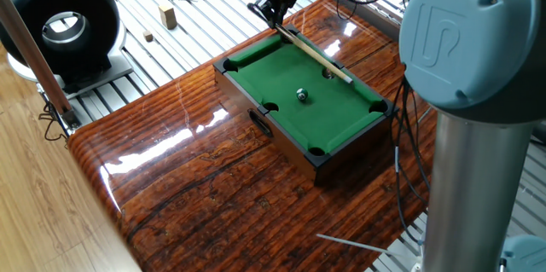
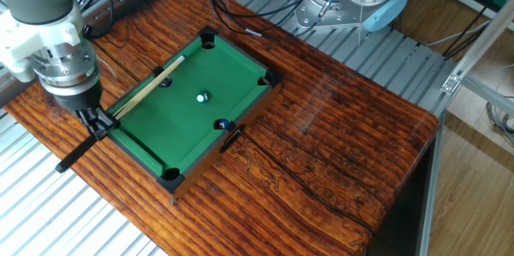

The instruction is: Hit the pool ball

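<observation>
The pool ball (image 1: 302,95) is a tiny dark glossy ball with white shine, resting near the middle of the green felt of the mini pool table (image 1: 256,57). It also shows in the other fixed view (image 2: 202,97). My gripper (image 1: 275,18) hangs over the table's far end, shut on the long pale cue stick (image 1: 317,55). In the other fixed view the gripper (image 2: 95,119) is at the table's left end and the cue stick (image 2: 148,87) lies along the far rail, its tip beside and apart from the ball.
The mini pool table (image 2: 255,105) stands on a glossy wooden board (image 1: 196,187). A black ring-shaped device (image 1: 61,25) and small wooden blocks (image 1: 168,15) lie on the slatted metal bench. Cables (image 2: 233,11) run behind the table. A second arm's grey column (image 1: 473,110) stands at the right.
</observation>
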Available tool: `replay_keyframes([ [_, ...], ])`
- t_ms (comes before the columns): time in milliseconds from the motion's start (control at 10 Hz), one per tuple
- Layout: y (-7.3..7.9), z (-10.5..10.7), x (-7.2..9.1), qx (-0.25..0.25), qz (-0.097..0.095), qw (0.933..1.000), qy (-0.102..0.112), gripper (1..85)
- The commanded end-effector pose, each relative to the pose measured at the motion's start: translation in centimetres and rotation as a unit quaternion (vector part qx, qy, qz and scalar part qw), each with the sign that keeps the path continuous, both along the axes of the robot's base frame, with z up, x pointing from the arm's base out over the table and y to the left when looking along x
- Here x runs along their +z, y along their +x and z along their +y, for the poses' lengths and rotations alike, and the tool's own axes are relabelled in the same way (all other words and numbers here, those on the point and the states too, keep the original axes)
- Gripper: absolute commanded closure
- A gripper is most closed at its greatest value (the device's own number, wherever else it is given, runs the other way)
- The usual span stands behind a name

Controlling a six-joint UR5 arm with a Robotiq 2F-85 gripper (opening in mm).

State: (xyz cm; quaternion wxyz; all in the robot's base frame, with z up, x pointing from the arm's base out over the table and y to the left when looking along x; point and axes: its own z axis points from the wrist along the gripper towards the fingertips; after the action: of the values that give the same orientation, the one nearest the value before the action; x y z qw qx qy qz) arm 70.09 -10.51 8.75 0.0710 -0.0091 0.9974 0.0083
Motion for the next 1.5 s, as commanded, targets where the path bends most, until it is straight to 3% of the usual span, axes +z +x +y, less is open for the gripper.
replay_keyframes([
  [0,-0.8,2.3,2.2,-0.008,0.008,0.9997,0.022,76.7],
  [100,-0.4,3.5,3.0,-0.007,-0.003,0.9997,0.024,84.7],
  [400,-1.2,8.9,4.9,0.036,-0.020,0.9978,0.051,84.7],
  [600,-1.4,10.5,6.1,0.070,-0.038,0.9965,0.028,84.7],
  [700,-1.4,11.8,6.5,0.082,-0.048,0.9952,0.026,84.7],
  [1000,-2.8,17.2,7.8,0.143,-0.077,0.9836,0.079,84.7],
  [1300,-3.6,15.9,8.6,0.178,-0.080,0.9801,0.039,84.7],
  [1400,-3.9,16.9,8.6,0.196,-0.085,0.9757,0.050,84.7],
])
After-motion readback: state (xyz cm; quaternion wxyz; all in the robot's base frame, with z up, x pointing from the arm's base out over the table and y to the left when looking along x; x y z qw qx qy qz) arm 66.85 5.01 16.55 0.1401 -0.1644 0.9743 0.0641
